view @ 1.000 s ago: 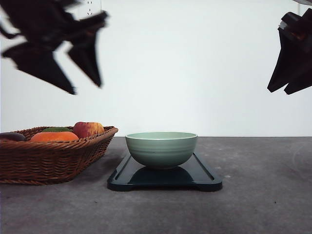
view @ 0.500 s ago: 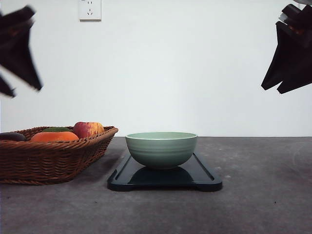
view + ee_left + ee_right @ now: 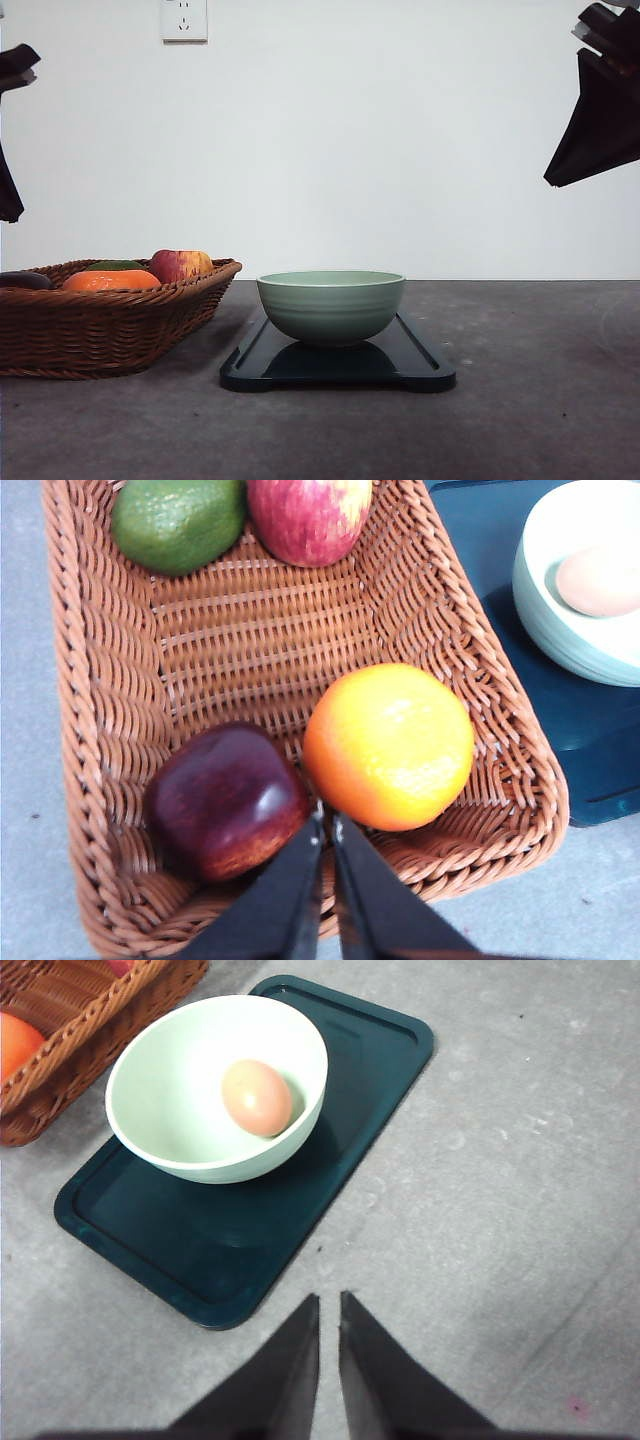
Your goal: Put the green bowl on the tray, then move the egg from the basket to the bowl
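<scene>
I see bright, even light, soft shadows under the green bowl (image 3: pixel 331 306), and sharp, glare-free views.

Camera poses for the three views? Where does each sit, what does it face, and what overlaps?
Front view: low at table height, facing forward to the wall; sees the basket, the green bowl on the tray, both arms raised at the top corners.
Left wrist view: above the basket, looking down; left gripper with jaws nearly together, fruit beneath it.
Right wrist view: above the table, looking down at the tray; right gripper with jaws nearly together, over bare table.
Shared: both wrist views show the egg in the bowl.
</scene>
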`<state>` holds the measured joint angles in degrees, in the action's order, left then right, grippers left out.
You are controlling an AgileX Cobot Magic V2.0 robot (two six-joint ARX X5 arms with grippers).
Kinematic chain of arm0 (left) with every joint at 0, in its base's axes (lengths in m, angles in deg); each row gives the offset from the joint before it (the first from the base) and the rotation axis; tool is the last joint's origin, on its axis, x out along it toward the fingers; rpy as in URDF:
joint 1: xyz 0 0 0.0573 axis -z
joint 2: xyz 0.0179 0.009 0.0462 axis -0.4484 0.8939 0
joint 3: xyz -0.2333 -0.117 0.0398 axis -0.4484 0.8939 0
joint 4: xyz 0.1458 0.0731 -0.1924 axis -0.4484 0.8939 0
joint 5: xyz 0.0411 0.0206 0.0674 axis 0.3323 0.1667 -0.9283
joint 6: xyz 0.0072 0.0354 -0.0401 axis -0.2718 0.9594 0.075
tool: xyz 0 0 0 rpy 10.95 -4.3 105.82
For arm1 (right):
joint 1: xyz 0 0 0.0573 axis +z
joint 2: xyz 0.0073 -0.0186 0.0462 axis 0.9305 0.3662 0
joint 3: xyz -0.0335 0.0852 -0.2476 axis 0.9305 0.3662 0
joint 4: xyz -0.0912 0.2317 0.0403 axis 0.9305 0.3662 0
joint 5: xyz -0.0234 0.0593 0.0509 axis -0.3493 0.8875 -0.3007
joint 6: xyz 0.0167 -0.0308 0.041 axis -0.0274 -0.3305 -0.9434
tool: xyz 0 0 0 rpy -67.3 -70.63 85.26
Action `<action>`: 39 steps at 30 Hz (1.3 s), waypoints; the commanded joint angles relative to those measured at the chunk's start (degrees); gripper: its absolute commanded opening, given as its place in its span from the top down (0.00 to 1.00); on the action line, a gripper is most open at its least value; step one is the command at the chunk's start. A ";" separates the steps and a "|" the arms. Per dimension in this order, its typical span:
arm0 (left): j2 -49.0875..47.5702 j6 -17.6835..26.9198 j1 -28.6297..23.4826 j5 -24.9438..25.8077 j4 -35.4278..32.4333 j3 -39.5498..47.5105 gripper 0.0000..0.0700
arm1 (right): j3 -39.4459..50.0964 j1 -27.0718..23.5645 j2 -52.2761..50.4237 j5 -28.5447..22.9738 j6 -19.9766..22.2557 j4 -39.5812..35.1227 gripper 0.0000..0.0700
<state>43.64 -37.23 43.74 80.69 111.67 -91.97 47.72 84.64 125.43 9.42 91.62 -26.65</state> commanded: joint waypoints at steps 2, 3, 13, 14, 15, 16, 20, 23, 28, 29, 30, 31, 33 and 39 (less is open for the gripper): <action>0.20 0.98 0.15 0.25 -0.64 -0.55 1.00 | -0.22 0.24 0.31 0.14 -0.15 -0.61 0.97; 0.20 0.98 0.15 0.26 -0.64 -0.55 1.00 | -0.22 0.24 0.31 0.15 -0.15 -0.61 0.97; -7.07 2.64 -3.00 -0.28 -4.83 3.93 1.00 | -0.22 0.24 0.31 0.16 -0.15 -0.61 0.97; -9.37 2.53 -4.02 -0.28 -6.80 5.92 1.00 | -0.22 0.24 0.31 0.15 -0.15 -0.62 0.97; -11.86 2.32 -5.01 -0.27 -8.71 8.09 1.00 | -0.22 0.24 0.31 0.14 -0.15 -0.63 0.97; -14.64 2.14 -5.98 -0.31 -10.38 10.39 1.00 | -0.22 0.24 0.31 0.13 -0.15 -0.63 0.97; -26.61 1.96 -9.26 -0.90 -14.93 19.04 1.00 | -0.22 0.24 0.31 0.16 -0.15 -0.61 0.97; -35.43 0.79 -11.75 -1.01 -15.80 24.73 1.00 | -0.22 0.24 0.31 0.13 -0.15 -0.62 0.97; -44.90 -1.42 -15.36 -1.05 -15.28 30.77 1.00 | -0.22 0.24 0.31 0.16 -0.15 -0.61 0.97; -46.26 -1.44 -15.85 -1.05 -15.28 31.65 1.00 | -0.22 0.24 0.31 0.17 -0.15 -0.61 0.97; -47.26 -1.43 -16.14 -1.08 -15.34 32.32 1.00 | -0.22 0.24 0.31 0.16 -0.15 -0.61 0.97; -48.25 -1.42 -16.37 -1.12 -15.41 33.01 1.00 | -0.22 0.24 0.31 0.15 -0.15 -0.61 0.97; -50.08 -1.42 -16.71 -1.28 -15.48 34.31 1.00 | -0.22 0.24 0.31 0.14 -0.15 -0.61 0.97; -52.13 -1.86 -17.46 -2.54 -16.31 36.44 1.00 | -0.22 0.24 0.31 0.17 -0.15 -0.59 0.97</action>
<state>-8.43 -38.43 26.40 78.39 95.66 -56.65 47.70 84.64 125.41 9.42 91.62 -26.66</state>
